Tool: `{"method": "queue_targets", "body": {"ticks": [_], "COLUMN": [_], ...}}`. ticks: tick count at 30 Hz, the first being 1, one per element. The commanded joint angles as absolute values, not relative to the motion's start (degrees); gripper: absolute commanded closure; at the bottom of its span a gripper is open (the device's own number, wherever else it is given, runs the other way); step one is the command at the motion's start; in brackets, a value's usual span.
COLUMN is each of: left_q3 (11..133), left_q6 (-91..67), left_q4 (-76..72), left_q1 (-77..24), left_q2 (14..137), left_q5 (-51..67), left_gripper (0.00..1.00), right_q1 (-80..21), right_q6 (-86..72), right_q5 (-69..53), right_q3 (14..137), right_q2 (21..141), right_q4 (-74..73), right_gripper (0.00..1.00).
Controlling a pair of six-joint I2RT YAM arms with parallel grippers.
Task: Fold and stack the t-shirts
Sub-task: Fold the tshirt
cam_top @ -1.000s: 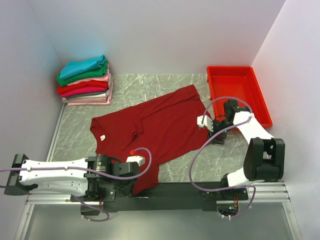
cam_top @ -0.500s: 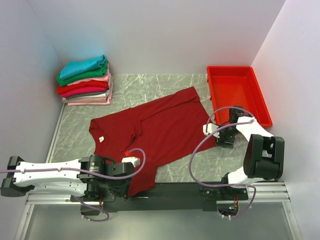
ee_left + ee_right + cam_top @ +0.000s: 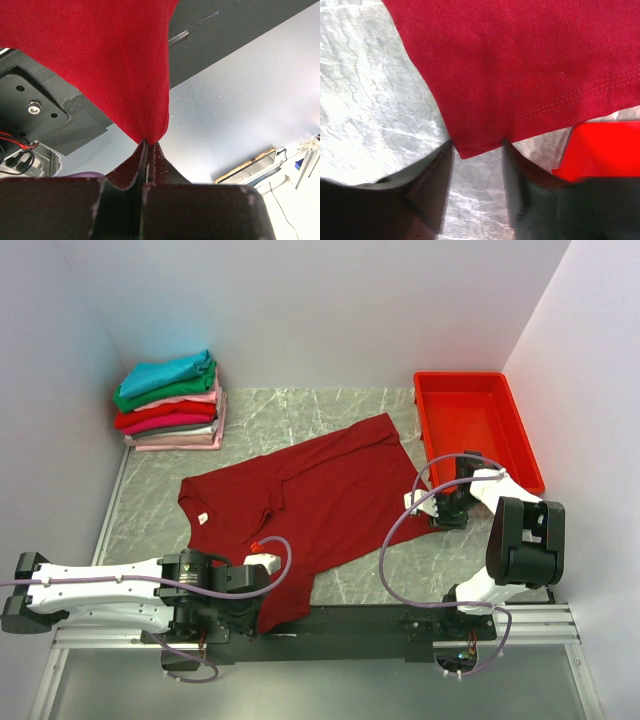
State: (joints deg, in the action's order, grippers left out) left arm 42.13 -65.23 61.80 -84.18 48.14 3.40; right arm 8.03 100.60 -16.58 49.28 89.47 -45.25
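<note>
While the left gripper [image 3: 149,146] clamps the dark red t-shirt [image 3: 320,490], the right gripper [image 3: 476,152] gapes (empty) astride its corner.

3 cams. Top: fixed, high behind the arm bases [image 3: 468,600], angled down and forward, covers the whole tabletop [image 3: 300,415]. Left wrist: right behind the left jaws, very close, facing the dark red t-shirt [image 3: 100,60] hem and the black base plate [image 3: 45,95]. Right wrist: close, looking straight down past the right jaws at tabletop, shirt corner and red tray [image 3: 600,150] corner. All 3 share the shirt; top and right wrist share the tray.
</note>
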Motion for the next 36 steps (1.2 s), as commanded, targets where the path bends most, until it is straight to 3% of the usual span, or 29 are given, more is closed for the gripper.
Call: {"method": "queue_targets", "body": {"ticks": [1,3,9,20,36], "left_q3": [42.5,42.8,44.3,50.4,55.1], "left_q6": [-64.5,-64.3,-63.8,-62.1,-52.6], "left_q4": [60.9,60.7,60.6,61.5,61.3], "left_q1": [-84.3,-84.3,-84.2,-79.9,-60.6], "left_q2": [48.2,48.2,48.3,47.2,46.2], "left_q5": [4.3,4.3,3.0,-4.9,-13.2], "left_gripper": [0.99,0.99,0.99,1.00,1.00], "right_q1": [8.0,8.0,8.0,6.4,3.3], "right_q6": [102.9,103.1,102.9,99.8,87.3], "right_q5": [-17.4,-17.9,-18.6,-26.0,-31.1], "right_q3": [49.5,49.1,48.6,58.0,73.7], "right_q2": [91.5,90.8,87.9,86.0,92.6], "right_q4": [-45.2,-45.4,-47.5,-56.6,-59.3], "right_gripper": [0.58,0.73,0.93,0.98,0.99]}}
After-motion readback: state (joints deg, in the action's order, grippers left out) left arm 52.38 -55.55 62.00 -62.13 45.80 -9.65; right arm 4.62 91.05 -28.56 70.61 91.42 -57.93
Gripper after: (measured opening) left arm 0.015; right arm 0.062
